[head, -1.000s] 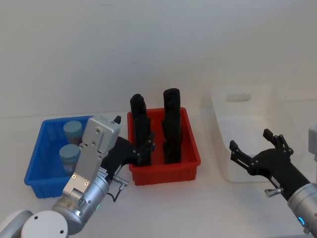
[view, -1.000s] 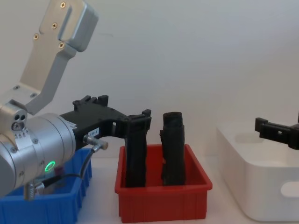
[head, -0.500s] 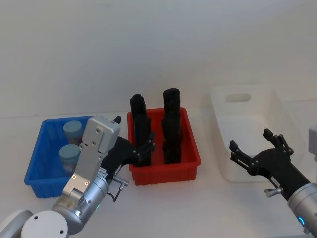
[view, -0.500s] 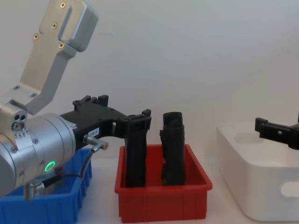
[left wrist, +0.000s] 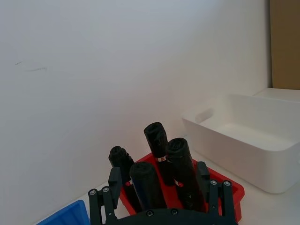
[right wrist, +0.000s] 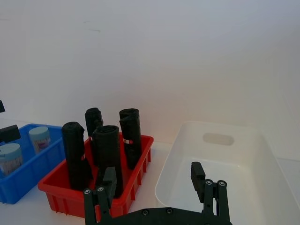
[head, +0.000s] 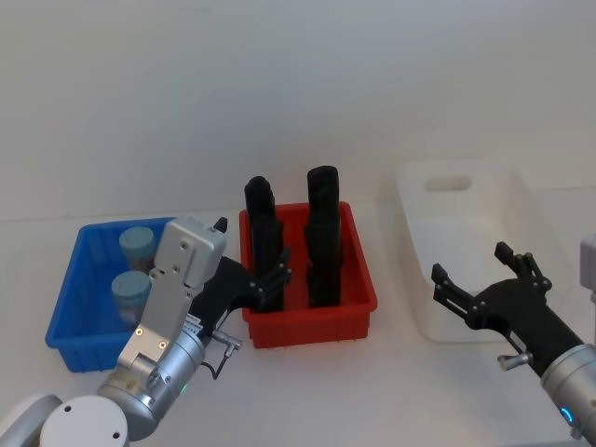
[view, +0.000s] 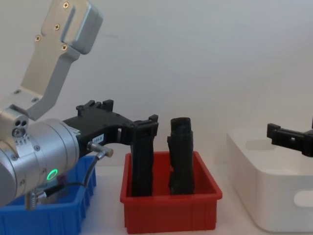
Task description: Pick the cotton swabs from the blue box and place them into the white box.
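Two cotton swabs tubs with pale blue lids [head: 137,244] [head: 130,291] stand in the blue box [head: 84,356] at the left; the right wrist view also catches the tubs [right wrist: 39,137] [right wrist: 10,157]. The white box [head: 414,242] sits at the right, with nothing inside. My left gripper [head: 251,253] hovers open between the blue box and the red bin, its fingers pointing toward the black blocks [view: 143,156]. My right gripper [head: 471,263] hangs open above the white box's near edge. Neither gripper holds anything.
A red bin [head: 307,328] with several tall black blocks [head: 323,233] stands between the two boxes, right in front of the left gripper [left wrist: 161,192]. A white wall rises just behind everything. Bare tabletop lies in front of the bins.
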Controlling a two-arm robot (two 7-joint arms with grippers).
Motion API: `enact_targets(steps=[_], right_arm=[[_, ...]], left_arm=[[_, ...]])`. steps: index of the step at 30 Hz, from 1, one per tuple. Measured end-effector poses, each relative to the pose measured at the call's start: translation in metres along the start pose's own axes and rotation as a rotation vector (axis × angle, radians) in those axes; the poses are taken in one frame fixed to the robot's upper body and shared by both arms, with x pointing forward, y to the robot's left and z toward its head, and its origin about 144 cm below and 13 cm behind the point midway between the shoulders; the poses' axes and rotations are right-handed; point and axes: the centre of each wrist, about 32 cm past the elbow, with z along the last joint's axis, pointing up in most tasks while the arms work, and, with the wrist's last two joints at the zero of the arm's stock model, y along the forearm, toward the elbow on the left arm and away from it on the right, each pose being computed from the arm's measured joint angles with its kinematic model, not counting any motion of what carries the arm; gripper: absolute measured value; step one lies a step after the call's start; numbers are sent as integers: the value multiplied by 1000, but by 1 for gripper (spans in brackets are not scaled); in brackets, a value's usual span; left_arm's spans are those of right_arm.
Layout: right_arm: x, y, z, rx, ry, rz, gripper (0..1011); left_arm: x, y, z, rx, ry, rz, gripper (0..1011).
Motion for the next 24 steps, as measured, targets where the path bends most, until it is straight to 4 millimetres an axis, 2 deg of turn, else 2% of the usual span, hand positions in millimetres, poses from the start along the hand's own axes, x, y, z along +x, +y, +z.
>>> enact_targets(steps=[13, 24], right_arm=[[0, 0, 0, 0, 0, 0, 1002], [0, 0, 0, 0, 0, 0, 1002]], left_arm=[[1, 0, 0, 15, 1, 12, 1004], [19, 2, -2, 72, 26, 72, 1004]])
